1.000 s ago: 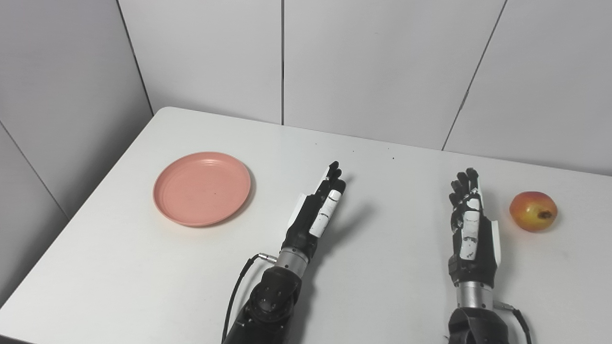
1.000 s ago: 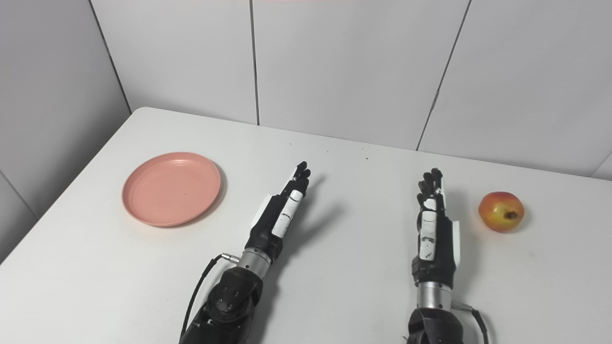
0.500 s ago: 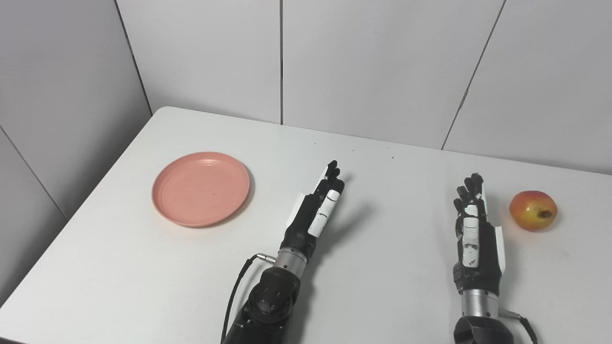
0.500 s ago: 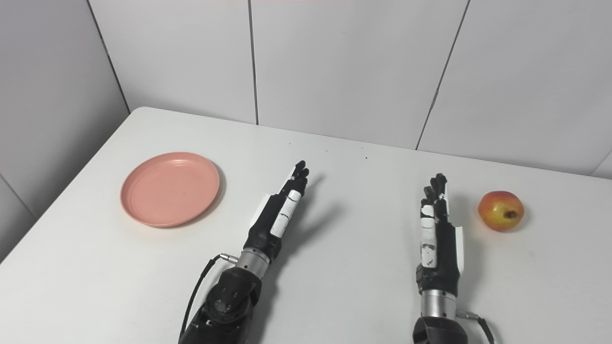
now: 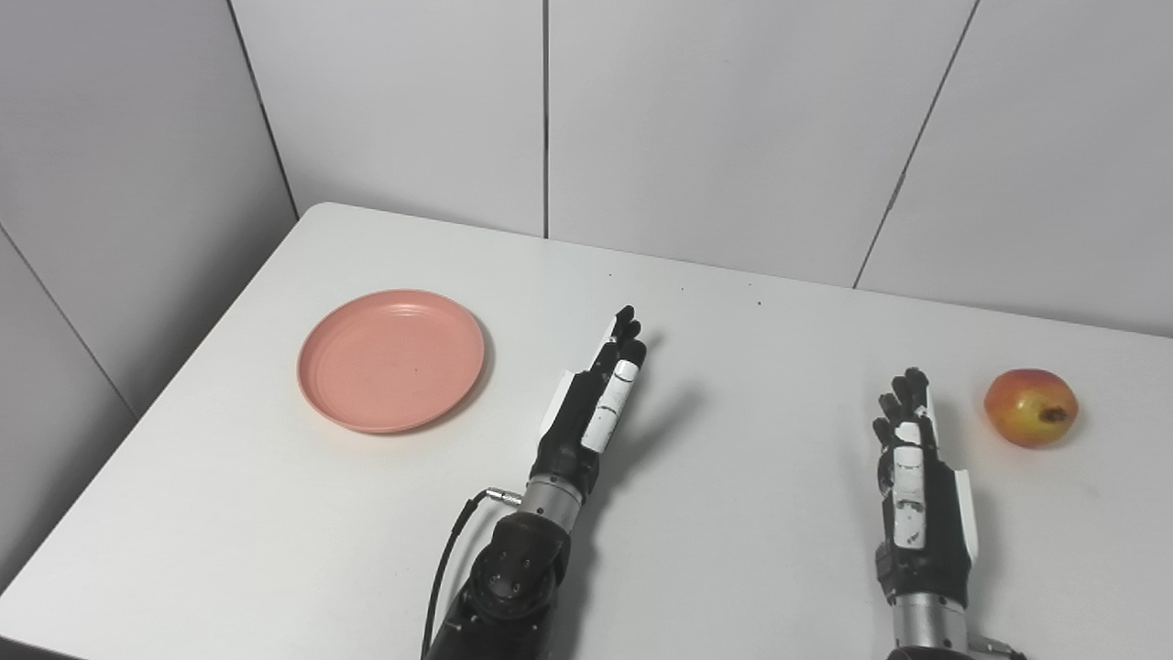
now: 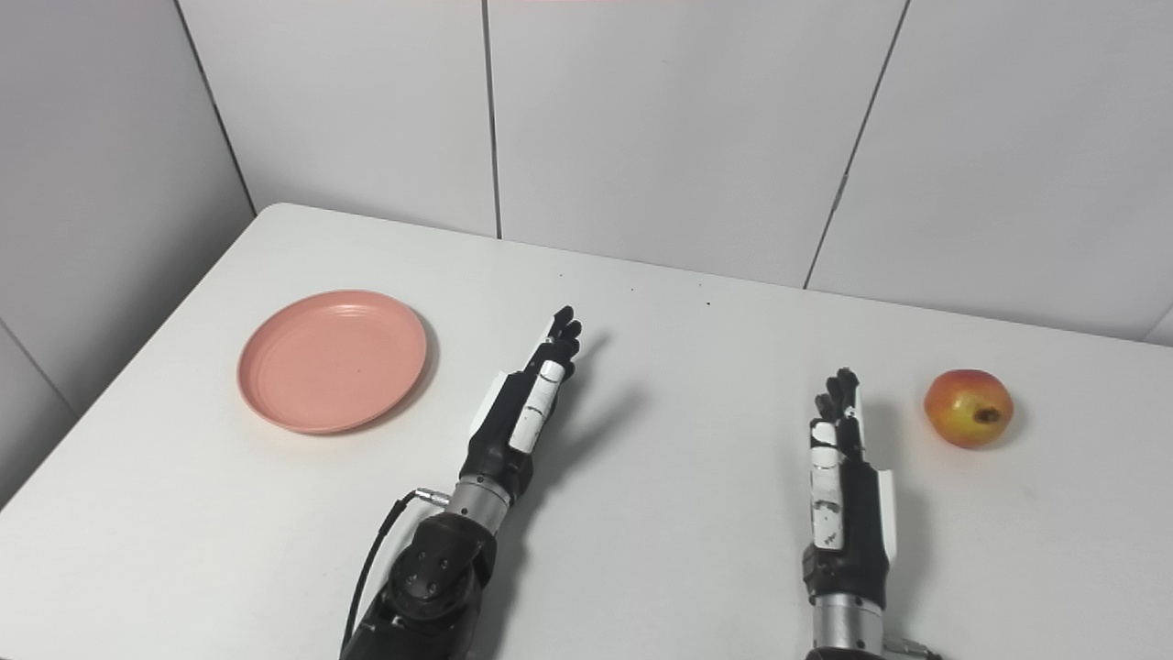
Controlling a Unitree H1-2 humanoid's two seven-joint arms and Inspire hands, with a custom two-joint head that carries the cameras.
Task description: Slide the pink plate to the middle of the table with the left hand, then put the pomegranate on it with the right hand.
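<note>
While your right hand (image 5: 919,490) has pulled back from the pomegranate (image 5: 1031,407), your left hand (image 5: 594,408) (both open, empty) must first reach the plate (image 5: 391,359).

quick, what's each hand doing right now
left hand: open, fingers straight, holding nothing
right hand: open, holding nothing

One pink plate (image 5: 391,359) and one pomegranate (image 5: 1030,407) are seen on one white table (image 5: 751,513). Two robot hands are counted above it: one left hand (image 5: 591,409) and one right hand (image 5: 916,490).
</note>
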